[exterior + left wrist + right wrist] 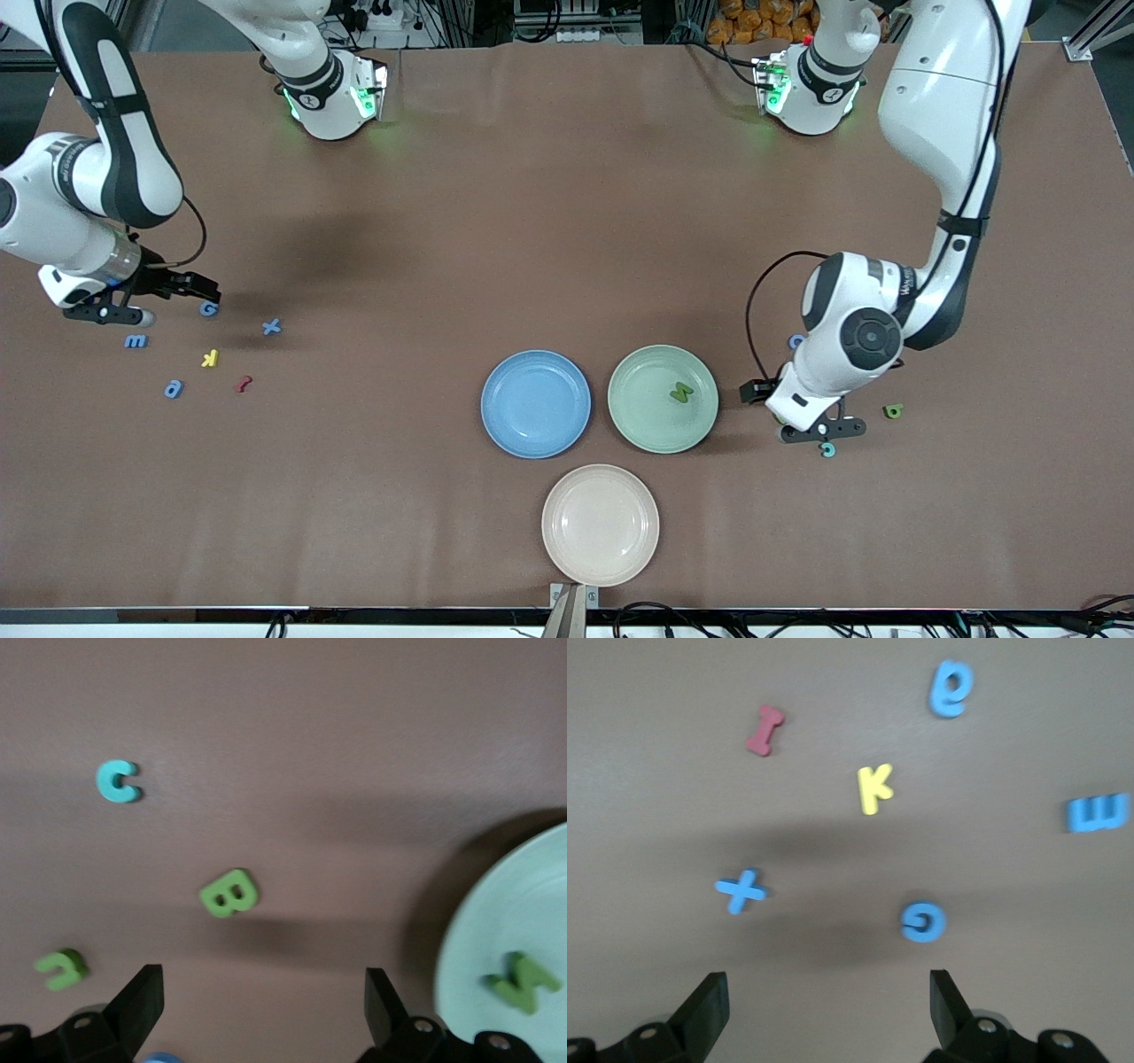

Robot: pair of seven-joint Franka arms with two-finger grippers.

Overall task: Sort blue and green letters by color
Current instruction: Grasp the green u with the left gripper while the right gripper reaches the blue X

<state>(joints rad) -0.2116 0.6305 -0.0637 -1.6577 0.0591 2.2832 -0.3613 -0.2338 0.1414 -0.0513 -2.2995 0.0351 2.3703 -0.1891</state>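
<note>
- Both grippers stand with fingers spread and nothing between them: the left gripper (pixel 822 431) hangs low just beside the green plate (pixel 642 424), toward the left arm's end of the table, and the right gripper (pixel 133 301) hovers at the right arm's end, above the loose letters there.
- Under the left gripper the wrist view shows a green B (pixel 229 893), a second green letter (pixel 62 967) and a teal c (pixel 117 781), all still on the table.
- Under the right gripper lie four blue letters: G (pixel 923 920), x (pixel 741 892), m (pixel 1098 812) and a (pixel 951 688), with the yellow k (pixel 874 788) and the red letter (pixel 765 729) among them.
- One green letter (pixel 680 392) lies in the green plate; that is all I'd call sorted.
- Empty: the blue plate (pixel 509 434) and, nearer the front camera, the beige plate (pixel 567 549).
- Most of the job looks undone: no blue piece is placed, and two greens wait by the left gripper.
</note>
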